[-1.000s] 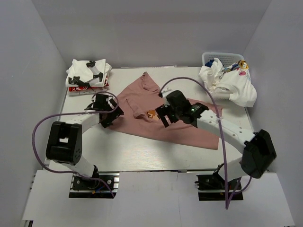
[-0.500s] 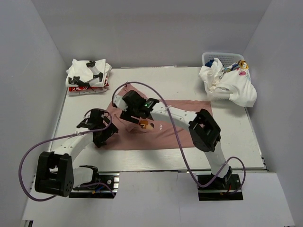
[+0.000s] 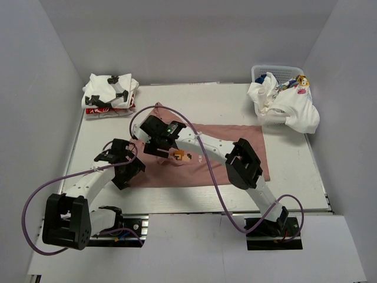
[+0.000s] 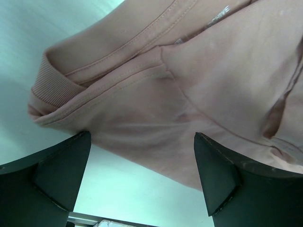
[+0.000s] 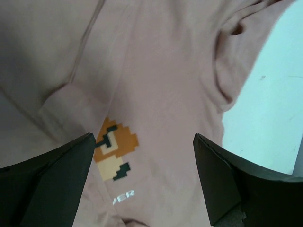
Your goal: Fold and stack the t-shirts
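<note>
Over the table's (image 3: pixel 235 100) pink t-shirt (image 3: pixel 232 154), left pincer (image 4: pixel 141 139) and right pincer (image 5: pixel 142 137) hover splayed, empty.

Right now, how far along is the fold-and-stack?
Done: one folded stack sits at the far-left corner. In hand: the pink tee lies part-folded, with the left gripper and right gripper both open over its left end. Left: finish that fold, stack it, then do the white tees heaped over the basket.

One pink tee (image 3: pixel 250 138), one basket (image 3: pixel 277 68), two arms (image 3: pixel 94 177) (image 3: pixel 206 144).
</note>
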You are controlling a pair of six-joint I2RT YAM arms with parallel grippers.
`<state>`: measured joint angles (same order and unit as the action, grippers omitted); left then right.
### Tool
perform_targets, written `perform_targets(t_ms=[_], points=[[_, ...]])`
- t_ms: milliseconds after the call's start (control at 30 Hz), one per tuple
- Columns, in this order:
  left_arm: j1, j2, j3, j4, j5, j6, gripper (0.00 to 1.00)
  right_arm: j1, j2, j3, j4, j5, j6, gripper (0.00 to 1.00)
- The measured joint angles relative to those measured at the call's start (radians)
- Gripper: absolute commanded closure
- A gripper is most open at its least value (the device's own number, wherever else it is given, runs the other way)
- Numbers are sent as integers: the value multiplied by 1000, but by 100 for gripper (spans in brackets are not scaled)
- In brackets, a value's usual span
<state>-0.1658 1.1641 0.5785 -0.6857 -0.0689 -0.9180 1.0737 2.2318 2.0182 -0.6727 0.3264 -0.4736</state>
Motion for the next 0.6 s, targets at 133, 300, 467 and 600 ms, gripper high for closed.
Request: perform_targets(t_ms=[133, 300, 467, 600], points=[[0, -1, 0, -19, -5, 0, 0, 12, 0, -5, -76, -56, -45, 10], [2, -16, 0, -33, -7, -4, 0, 38, -11, -82, -73, -80, -30, 10], [2, -16, 4, -53, -7, -3, 0, 61, 11, -86, -115, -61, -4, 10], [5, -16, 10, -58, -10, -3, 0, 66, 45, -38, -131, -22, 14, 18]])
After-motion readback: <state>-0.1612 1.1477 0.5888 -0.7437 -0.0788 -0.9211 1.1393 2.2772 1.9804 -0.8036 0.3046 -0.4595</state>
